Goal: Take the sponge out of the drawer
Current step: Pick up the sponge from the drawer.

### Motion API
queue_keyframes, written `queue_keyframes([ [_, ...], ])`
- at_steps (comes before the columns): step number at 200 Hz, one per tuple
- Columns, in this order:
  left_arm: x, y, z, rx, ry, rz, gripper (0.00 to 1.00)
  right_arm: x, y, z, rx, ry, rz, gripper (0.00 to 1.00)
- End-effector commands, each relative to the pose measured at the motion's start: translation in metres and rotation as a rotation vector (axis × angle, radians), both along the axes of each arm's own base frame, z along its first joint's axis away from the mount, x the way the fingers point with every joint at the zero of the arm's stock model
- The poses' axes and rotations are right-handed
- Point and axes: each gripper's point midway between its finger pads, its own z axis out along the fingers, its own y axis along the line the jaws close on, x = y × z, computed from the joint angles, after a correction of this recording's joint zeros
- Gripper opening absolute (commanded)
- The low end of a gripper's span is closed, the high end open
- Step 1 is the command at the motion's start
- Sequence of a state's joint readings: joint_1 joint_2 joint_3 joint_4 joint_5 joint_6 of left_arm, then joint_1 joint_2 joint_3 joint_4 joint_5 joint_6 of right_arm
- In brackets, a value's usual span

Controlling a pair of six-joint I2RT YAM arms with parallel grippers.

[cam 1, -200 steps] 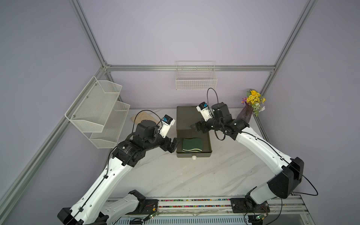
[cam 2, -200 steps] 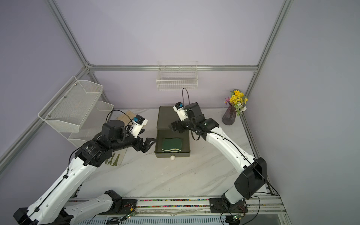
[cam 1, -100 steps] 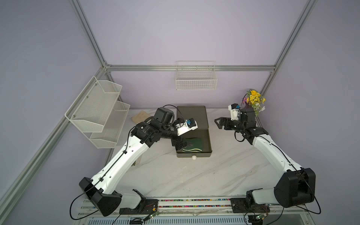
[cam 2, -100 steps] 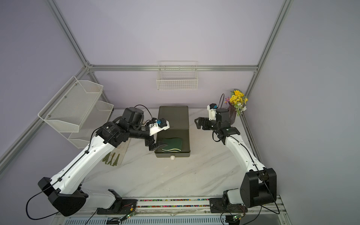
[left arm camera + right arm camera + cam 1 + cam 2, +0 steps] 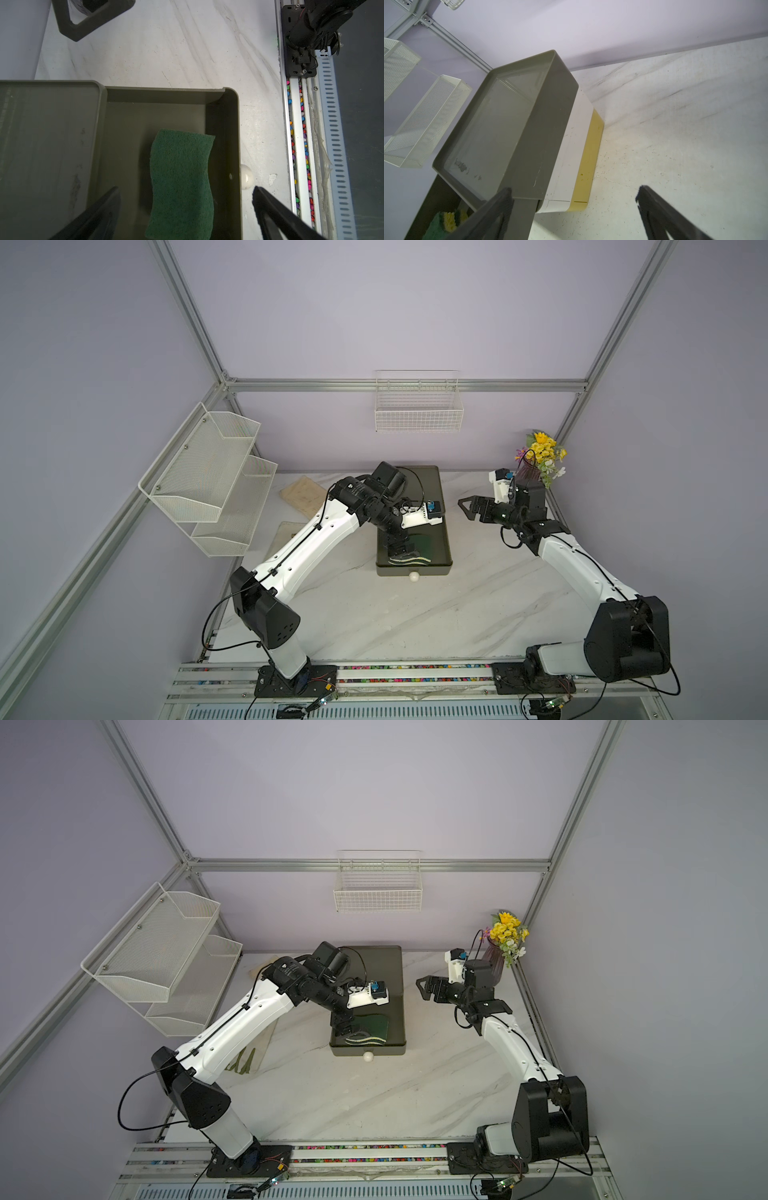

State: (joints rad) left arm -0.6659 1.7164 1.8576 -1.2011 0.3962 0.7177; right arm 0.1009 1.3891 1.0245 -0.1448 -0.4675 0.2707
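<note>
No text, label, brand, number or sign can be read in any view. A pale mark on the left arm's round black joint housing [image 5: 352, 488] is too small to tell. The olive-green plastic drawer unit [image 5: 52, 145] carries only scuffs.

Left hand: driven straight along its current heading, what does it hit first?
Probably the green sponge in the open drawer; the open left hand points down at it, fingers straddling. One finger may catch the drawer's front wall; depth unclear.
</note>
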Motion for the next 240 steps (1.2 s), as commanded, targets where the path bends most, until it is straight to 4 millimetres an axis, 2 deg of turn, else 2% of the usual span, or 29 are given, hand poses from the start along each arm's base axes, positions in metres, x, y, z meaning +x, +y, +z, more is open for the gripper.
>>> queue_keyframes([
  [1, 0.000, -0.001, 0.001, 0.030, 0.002, 0.009, 1.00, -0.002, -0.001, 0.012, 0.011, -0.052, 0.002, 0.97],
  [31, 0.004, -0.003, -0.016, 0.083, 0.020, 0.021, 0.98, 0.000, -0.003, 0.004, -0.001, -0.044, -0.010, 0.97],
  [74, 0.004, -0.005, -0.030, 0.132, 0.030, 0.030, 0.98, 0.000, -0.003, 0.004, 0.000, -0.045, -0.009, 0.97],
  [99, 0.012, -0.003, -0.043, 0.195, 0.009, 0.063, 0.99, -0.001, -0.002, 0.004, 0.004, -0.048, -0.001, 0.97],
  [145, 0.015, -0.004, -0.051, 0.226, 0.009, 0.076, 0.98, -0.002, -0.001, 0.006, 0.004, -0.054, 0.005, 0.97],
  [240, 0.020, -0.002, -0.059, 0.262, -0.009, 0.096, 0.79, -0.002, 0.000, 0.005, 0.007, -0.054, 0.011, 0.97],
])
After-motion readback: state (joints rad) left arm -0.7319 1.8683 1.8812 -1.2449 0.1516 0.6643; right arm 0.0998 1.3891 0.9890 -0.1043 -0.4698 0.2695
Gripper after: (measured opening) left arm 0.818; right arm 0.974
